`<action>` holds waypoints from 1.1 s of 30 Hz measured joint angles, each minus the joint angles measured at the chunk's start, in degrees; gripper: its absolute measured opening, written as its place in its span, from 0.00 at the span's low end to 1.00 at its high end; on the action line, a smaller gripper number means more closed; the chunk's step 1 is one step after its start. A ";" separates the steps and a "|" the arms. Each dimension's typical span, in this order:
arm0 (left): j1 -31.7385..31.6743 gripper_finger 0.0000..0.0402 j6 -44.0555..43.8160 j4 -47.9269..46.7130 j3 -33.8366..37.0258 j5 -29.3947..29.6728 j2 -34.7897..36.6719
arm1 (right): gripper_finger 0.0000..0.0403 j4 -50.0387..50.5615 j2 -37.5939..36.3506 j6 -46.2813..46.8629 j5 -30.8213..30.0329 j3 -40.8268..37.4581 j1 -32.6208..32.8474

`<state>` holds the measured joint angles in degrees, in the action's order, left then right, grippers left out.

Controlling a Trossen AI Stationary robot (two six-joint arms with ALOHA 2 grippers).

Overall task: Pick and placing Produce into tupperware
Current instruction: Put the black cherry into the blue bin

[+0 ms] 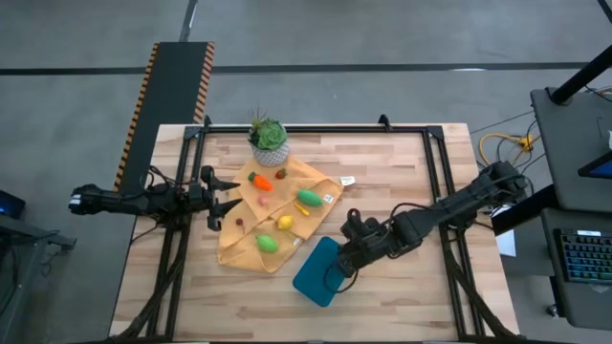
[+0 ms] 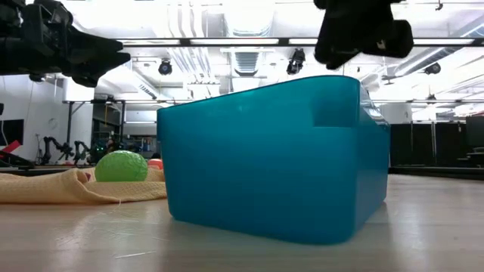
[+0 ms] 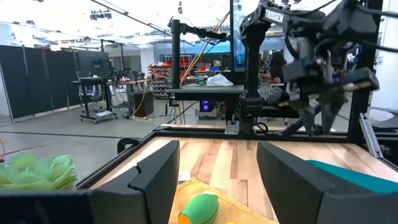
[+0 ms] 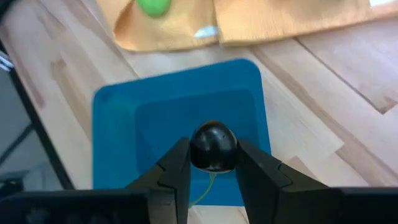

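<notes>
The teal tupperware (image 1: 318, 270) stands on the wooden table near its front edge; it also fills the low view (image 2: 265, 159). My right gripper (image 1: 346, 260) hovers over it, shut on a small dark round produce piece (image 4: 212, 146). More produce lies on the mustard cloth (image 1: 247, 252): an orange carrot (image 1: 260, 181), a green oval (image 1: 309, 198), a yellow piece (image 1: 284, 223) and a green piece (image 1: 267, 243). My left gripper (image 1: 229, 196) waits open at the cloth's left edge, holding nothing. My right gripper pinches the dark round piece by its two opposite sides (image 4: 194, 151) between its two fingers. The fingers slant downward over the tupperware (image 4: 155, 118). The piece is lifted clear, above the container's open inside.
A potted green plant (image 1: 269, 139) stands at the cloth's far end. Black frame rails (image 1: 435, 172) run along the table's sides. Bare wood lies right of the container and along the near edge.
</notes>
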<state>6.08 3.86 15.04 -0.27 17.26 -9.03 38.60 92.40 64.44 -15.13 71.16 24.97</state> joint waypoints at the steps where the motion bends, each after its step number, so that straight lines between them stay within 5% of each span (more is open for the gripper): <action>1: -0.01 0.50 0.00 0.01 0.00 0.00 0.01 | 0.24 0.19 0.80 -0.04 0.38 0.10 0.00; 33: 0.00 0.50 -0.07 0.51 0.00 0.00 0.03 | 0.28 -0.40 11.30 -0.58 3.56 0.76 -0.15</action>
<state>6.07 3.79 15.55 -0.27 17.26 -8.99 38.20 103.70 63.86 -11.57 71.92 24.82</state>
